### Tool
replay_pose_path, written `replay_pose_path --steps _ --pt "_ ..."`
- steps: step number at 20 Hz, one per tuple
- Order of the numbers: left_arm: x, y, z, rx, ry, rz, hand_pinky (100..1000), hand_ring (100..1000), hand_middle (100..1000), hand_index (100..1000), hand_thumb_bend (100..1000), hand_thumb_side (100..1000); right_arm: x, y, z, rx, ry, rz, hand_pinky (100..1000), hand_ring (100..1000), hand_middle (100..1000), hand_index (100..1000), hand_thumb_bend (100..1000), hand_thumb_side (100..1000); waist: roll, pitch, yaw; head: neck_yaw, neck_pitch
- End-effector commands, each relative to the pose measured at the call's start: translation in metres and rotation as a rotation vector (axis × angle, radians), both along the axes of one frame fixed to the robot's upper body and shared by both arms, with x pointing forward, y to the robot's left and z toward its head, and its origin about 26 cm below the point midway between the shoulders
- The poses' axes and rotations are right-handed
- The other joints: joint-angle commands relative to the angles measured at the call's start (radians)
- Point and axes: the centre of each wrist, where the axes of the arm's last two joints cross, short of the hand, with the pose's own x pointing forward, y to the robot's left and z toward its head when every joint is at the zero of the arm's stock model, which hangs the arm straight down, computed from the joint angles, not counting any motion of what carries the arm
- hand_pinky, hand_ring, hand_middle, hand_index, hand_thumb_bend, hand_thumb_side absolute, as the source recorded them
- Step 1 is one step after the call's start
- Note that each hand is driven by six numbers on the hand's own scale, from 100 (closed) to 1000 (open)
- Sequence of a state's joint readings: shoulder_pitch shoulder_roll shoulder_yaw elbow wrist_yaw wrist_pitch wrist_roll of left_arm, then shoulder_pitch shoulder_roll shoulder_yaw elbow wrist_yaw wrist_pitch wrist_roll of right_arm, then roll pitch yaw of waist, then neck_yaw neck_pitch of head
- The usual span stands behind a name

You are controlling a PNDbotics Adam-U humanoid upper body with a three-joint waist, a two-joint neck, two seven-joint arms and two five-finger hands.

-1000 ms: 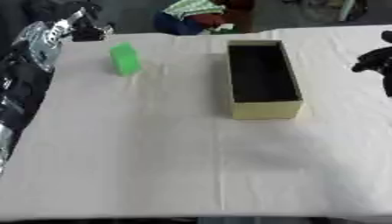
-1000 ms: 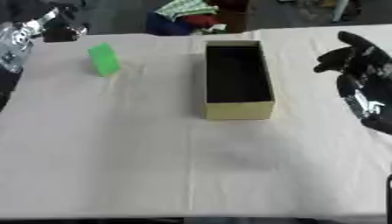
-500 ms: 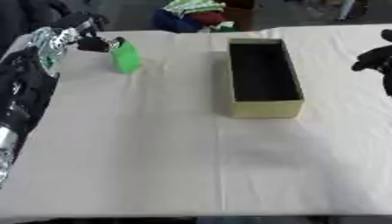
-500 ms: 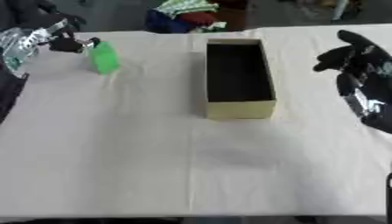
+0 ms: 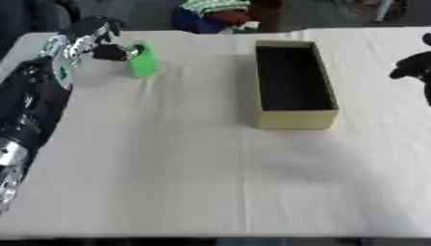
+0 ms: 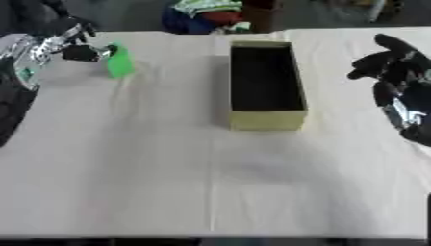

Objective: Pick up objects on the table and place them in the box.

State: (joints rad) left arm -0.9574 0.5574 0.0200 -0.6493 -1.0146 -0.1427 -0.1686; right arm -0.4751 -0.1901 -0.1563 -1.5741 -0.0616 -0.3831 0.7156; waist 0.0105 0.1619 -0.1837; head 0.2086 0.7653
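Left hand [image 5: 94,42] has reached green block [image 5: 141,60], seemingly touching.

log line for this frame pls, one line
phase: reaching | left hand: at green block, grasp unclear | right hand: idle at right edge, holds nothing | box: empty | table

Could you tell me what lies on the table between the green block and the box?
Nothing: between the green block and the box there is only bare white tablecloth, seen in both eye views.
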Motion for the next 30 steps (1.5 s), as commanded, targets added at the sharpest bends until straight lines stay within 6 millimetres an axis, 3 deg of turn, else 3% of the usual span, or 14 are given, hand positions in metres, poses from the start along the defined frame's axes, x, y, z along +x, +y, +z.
replay_pose_path --steps 1,16,20,27,30 --pt "0.001 0.002 0.012 0.026 -0.033 0.005 681 697 729 926 395 673 0.002 -0.001 0.011 -0.005 -0.034 0.003 839 727 727 991 100 473 -0.002 -0.012 -0.001 0.003 0.005" --pt "0.001 -0.003 0.001 0.037 0.024 0.008 664 647 665 901 366 701 0.002 -0.001 0.011 -0.005 -0.036 0.008 840 728 727 991 100 473 -0.002 -0.009 -0.005 0.005 0.005" --pt "0.001 -0.003 -0.001 0.041 0.046 0.010 647 621 641 892 318 682 0.002 -0.001 0.011 -0.006 -0.035 0.009 840 728 727 990 100 473 -0.001 -0.011 -0.004 0.005 0.005" --pt "0.001 -0.004 -0.003 0.032 0.049 0.017 618 573 591 883 200 485 0.002 0.000 0.011 -0.007 -0.035 0.011 840 728 727 990 100 472 -0.002 -0.013 -0.003 0.004 0.005" --pt "0.001 -0.006 -0.002 0.020 0.030 0.005 599 536 547 864 127 320 0.002 0.000 0.011 -0.007 -0.035 0.012 840 729 727 990 100 471 -0.002 -0.014 -0.002 0.004 0.005"
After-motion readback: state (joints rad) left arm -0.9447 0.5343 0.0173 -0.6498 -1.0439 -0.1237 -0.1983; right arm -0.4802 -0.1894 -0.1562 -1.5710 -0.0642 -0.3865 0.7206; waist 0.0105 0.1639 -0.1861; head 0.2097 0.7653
